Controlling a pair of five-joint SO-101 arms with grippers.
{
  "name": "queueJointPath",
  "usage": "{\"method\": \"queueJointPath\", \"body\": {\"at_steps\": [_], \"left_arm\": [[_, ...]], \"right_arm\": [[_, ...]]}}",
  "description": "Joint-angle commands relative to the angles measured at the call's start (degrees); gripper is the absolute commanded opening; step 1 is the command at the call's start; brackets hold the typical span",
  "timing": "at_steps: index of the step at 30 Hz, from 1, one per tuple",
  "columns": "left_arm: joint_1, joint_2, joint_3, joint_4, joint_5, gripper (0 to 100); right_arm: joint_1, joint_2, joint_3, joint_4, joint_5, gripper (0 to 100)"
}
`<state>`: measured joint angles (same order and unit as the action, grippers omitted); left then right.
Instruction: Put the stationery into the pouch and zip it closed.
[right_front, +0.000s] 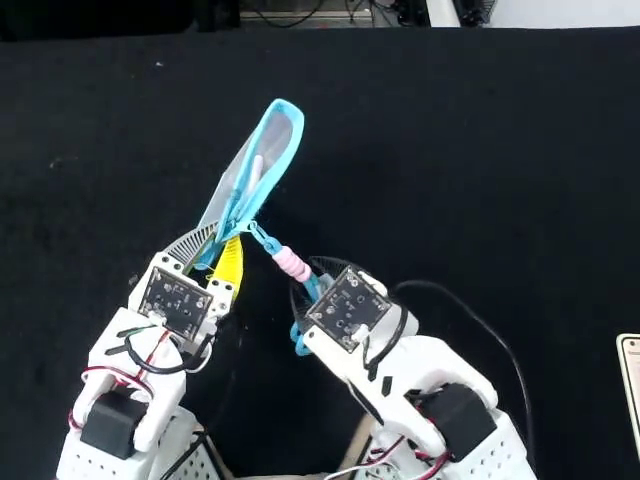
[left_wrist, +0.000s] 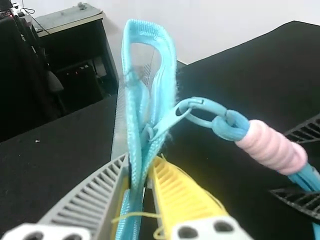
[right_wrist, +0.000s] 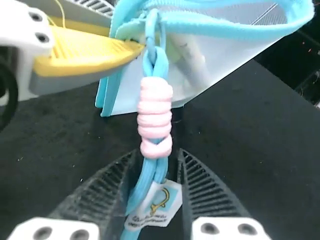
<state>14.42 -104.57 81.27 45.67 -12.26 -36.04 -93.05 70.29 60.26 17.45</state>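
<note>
Left gripper clamped the near end of the pouch; right gripper part open around the zip cord. Pull needed to run straight along the zip, pouch taut.

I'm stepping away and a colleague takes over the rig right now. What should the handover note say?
Left gripper: shut on one end of the pouch, holding it up.
Right gripper: at the zip cord; grip unclear.
Done: something white sits inside the pouch.
Left: the slider sits near the left gripper and the far end seems to gape, so check how far the zip is closed and finish it.
</note>
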Motion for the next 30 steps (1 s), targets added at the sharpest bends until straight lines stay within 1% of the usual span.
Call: {"method": "queueJointPath", "body": {"at_steps": [1,7,10,13,21,25,27,30], "left_arm": [[-1.89,1.14,0.66,1.85,-1.67,3],[-1.89,1.14,1.45,1.85,-1.67,3],[-1.89,1.05,2.24,1.76,-1.76,3],[-1.89,0.97,2.42,1.76,-1.58,3],[-1.63,1.14,2.68,1.76,-1.49,3],[2.24,1.14,4.18,1.76,-3.16,3],[3.3,1.14,4.18,1.85,-4.84,3],[3.12,1.14,4.18,1.93,-5.27,3]], "right_arm": [[-0.44,0.66,-1.63,-2.11,-0.7,11.6],[-0.26,0.66,-1.63,-1.93,-0.7,11.7],[3.16,0.22,-1.63,-2.2,-1.05,11.7],[6.24,0.22,-1.89,-2.73,-3.87,11.7],[1.49,0.22,-1.54,-2.9,-4.22,11.7],[0.97,0.22,-1.54,-2.55,-3.87,11.9],[0.88,0.22,-1.54,-2.37,-3.87,14.9],[0.88,0.13,-1.89,-1.23,-3.87,23.4]]}}
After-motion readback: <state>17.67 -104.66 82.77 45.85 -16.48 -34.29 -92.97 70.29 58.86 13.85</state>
